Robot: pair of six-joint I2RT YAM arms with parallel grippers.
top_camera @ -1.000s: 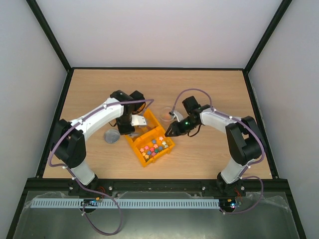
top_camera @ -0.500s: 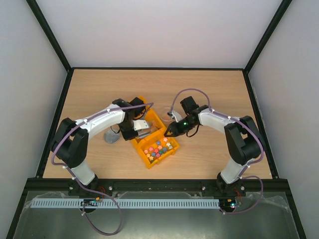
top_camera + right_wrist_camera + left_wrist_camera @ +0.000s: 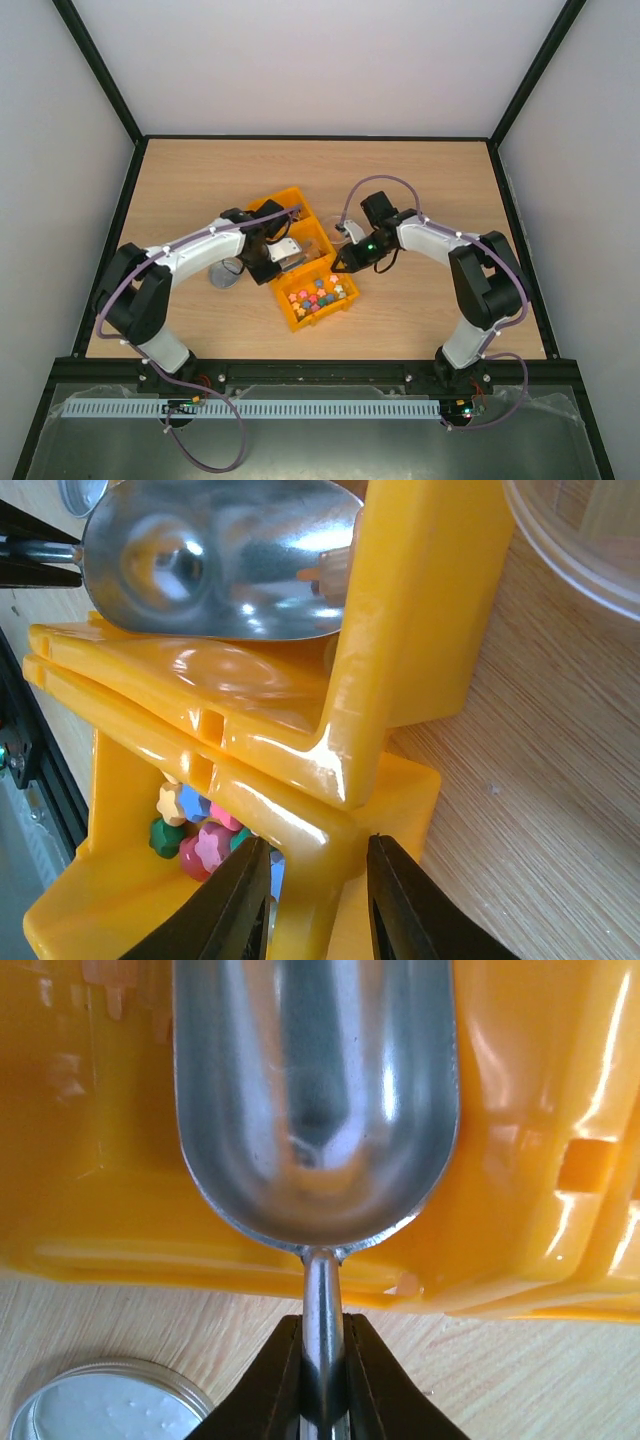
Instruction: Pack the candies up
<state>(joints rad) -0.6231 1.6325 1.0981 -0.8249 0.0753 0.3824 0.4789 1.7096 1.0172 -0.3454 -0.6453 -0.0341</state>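
Pink, green, red and blue flower-shaped candies (image 3: 195, 835) heaped in the yellow bin's (image 3: 400, 630) near compartment. My left pincer (image 3: 322, 1335) pinches the metal scoop (image 3: 315, 1090) handle over the bin; right pincer (image 3: 310, 865) straddles the bin wall, and I can't tell if it's clamped.

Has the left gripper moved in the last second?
Yes, slightly. The left gripper has shifted a little but still partly covers the yellow bin's far compartment.
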